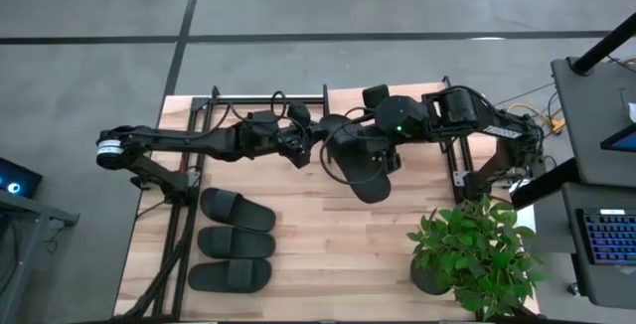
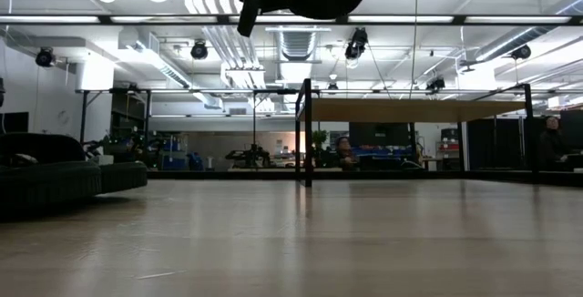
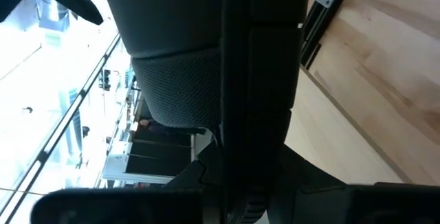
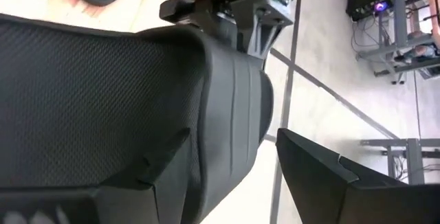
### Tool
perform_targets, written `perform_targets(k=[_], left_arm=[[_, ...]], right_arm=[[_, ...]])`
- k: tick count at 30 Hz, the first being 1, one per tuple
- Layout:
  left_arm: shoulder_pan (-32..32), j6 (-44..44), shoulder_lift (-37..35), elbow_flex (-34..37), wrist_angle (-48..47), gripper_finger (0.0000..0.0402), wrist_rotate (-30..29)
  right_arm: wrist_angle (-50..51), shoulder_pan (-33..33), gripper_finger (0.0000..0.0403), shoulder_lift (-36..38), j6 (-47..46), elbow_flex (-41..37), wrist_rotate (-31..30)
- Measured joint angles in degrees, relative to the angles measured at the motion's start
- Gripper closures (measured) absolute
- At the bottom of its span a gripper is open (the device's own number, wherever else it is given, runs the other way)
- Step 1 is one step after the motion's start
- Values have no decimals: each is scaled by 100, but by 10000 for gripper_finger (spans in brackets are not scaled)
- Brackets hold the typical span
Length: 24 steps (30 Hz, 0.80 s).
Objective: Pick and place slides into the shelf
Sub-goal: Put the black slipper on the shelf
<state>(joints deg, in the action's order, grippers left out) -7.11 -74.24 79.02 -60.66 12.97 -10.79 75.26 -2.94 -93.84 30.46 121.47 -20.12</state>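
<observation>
High view: one matte black slide sandal (image 1: 360, 165) hangs mid-table, held up by the left arm. Left gripper (image 1: 310, 149) pinches its edge at nine o'clock. Right gripper (image 1: 383, 155) has jaws part open around it. Three more slides (image 1: 237, 240) wait at seven o'clock. Next, I think, one gripper must let go and the other must carry it to the wood-topped shelf (image 2: 414, 113).

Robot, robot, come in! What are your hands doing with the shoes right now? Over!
Left gripper holds one slide, lifted mid-table, right gripper part open around it. Three slides wait near the left edge. Shelf behind, nothing blocking.
</observation>
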Motion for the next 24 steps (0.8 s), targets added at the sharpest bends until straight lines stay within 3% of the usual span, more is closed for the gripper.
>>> perform_targets(k=[9, 13, 19, 24], left_arm=[[4, 23, 0, -51, 156, 368, 2], [4, 27, -4, -53, 171, 368, 4], [2, 33, -4, -53, 151, 368, 0], [2, 142, -4, -53, 149, 368, 2]], right_arm=[[86, 0, 210, -11, 104, -45, -99], [85, 0, 257, -11, 112, -59, -100], [64, 0, 374, -11, 319, -59, -115], [56, -1, 390, -11, 325, -66, -157]])
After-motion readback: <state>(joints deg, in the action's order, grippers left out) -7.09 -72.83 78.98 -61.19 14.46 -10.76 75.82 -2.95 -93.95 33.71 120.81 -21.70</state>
